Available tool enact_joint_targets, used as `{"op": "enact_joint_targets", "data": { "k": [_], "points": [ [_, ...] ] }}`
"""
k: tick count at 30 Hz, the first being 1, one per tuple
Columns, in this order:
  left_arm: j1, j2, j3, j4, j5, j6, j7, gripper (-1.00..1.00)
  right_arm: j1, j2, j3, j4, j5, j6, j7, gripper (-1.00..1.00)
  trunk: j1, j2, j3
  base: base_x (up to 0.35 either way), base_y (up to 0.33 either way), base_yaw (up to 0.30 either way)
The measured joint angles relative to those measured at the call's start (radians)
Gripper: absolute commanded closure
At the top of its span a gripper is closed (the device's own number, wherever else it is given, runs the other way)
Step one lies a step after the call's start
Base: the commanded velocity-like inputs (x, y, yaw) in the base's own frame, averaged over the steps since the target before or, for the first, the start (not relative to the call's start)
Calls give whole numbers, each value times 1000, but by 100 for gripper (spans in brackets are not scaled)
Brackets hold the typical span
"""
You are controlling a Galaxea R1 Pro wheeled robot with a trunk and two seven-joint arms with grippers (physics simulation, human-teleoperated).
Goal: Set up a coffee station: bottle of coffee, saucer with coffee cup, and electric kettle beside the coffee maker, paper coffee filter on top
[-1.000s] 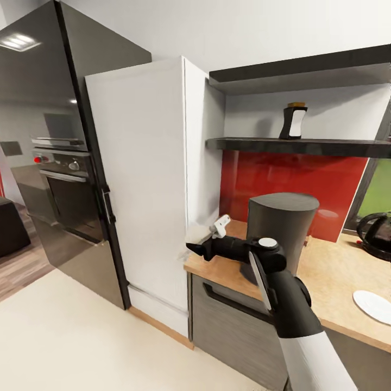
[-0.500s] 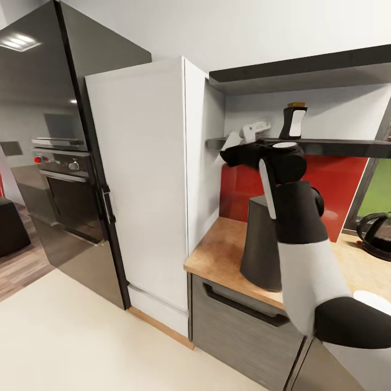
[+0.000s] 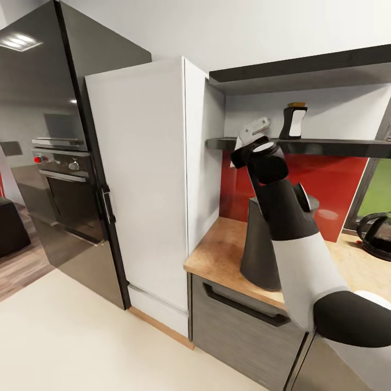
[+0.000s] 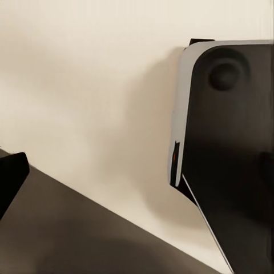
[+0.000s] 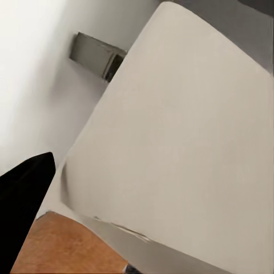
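The bottle of coffee (image 3: 294, 121), dark with a white label and gold cap, stands on the kitchen shelf (image 3: 326, 145). My right gripper (image 3: 248, 133) is raised to the shelf's front edge, a little left of the bottle and apart from it, its black fingers holding the paper coffee filter. The coffee maker (image 3: 259, 255) stands on the kitchen countertop (image 3: 217, 255), partly hidden behind my right arm. The electric kettle (image 3: 376, 233) sits at the far right. A sliver of the saucer (image 3: 377, 296) shows above my elbow. In the left wrist view one dark finger (image 4: 10, 174) hangs over pale floor.
A tall white cabinet (image 3: 146, 179) borders the countertop on the left, with a black fridge (image 3: 81, 108) and an oven (image 3: 60, 179) beyond. A thicker dark slab (image 3: 304, 68) hangs above the shelf. A red backsplash (image 3: 336, 184) runs behind the counter.
My right arm has swung up from countertop height in front of the coffee maker to the shelf's edge, then drawn in slightly closer to the bottle. The bottle has not moved.
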Motion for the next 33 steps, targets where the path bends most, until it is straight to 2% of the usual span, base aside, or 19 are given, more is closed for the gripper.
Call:
{"op": "enact_joint_targets", "data": {
  "k": [2, 3, 8, 10, 12, 14, 15, 18, 19, 20, 21, 25, 29, 33],
  "points": [
    [0, -1, 0, 0, -1, 0, -1, -100, 0, -19, 39, 1, 18, 0, 0, 100, 0, 0, 0, 0, 0, 0],
    [0, -1, -1, 0, -3, 0, -1, -100, 0, -31, 71, 4, 52, 0, 0, 100, 0, 0, 0, 0, 0, 0],
    [0, -1, -3, 0, -7, -1, -4, -100, 0, -38, 93, 6, 150, 0, 1, 100, 0, 0, 0, 0, 0, 0],
    [0, -1, -4, 0, -7, -2, -5, -100, 0, -39, 95, 7, 221, 0, 25, 100, 0, 0, 0, 0, 0, 0],
    [0, 0, -5, 0, -7, -2, -6, -100, 0, -39, 97, 6, 320, 1, 109, 100, 0, 0, 0, 0, 0, 0],
    [0, 0, -5, 0, -7, -2, -8, -100, 0, -39, 97, 5, 473, 1, 262, 100, 0, 0, 0, 0, 0, 0],
    [0, 0, -5, 0, -7, -2, -8, -100, 0, -38, 96, 2, 589, 0, 374, 100, 0, 0, 0, 0, 0, 0],
    [0, 0, -5, -1, -7, -2, -9, -100, 0, -36, 95, -11, 844, -2, 613, 100, 0, 0, 0, 0, 0, 0],
    [0, 0, -5, -2, -7, -2, -9, -100, 0, -34, 95, -28, 954, -4, 728, 100, 0, 0, 0, 0, 0, 0],
    [0, 0, -5, -2, -7, -2, -10, -100, 0, -34, 94, -41, 1017, -5, 801, 100, 0, 0, 0, 0, 0, 0],
    [-1, 0, -5, -2, -7, -2, -10, -100, 0, -33, 94, -59, 1099, -8, 917, 100, 0, 0, 0, 0, 0, 0],
    [-1, 0, -5, -2, -7, -2, -11, -100, 0, -34, 88, -69, 1152, -12, 1014, 100, 0, 0, 0, 0, 0, 0],
    [-1, 0, -5, -2, -7, -3, -11, -100, -1, -36, 81, -64, 1162, -46, 1124, 100, 0, 0, 0, 0, 0, 0],
    [-1, 0, -5, -2, -7, -2, -11, -100, -10, -38, 80, -62, 1167, -75, 1169, 100, 0, 0, 0, 0, 0, 0]
  ]
}}
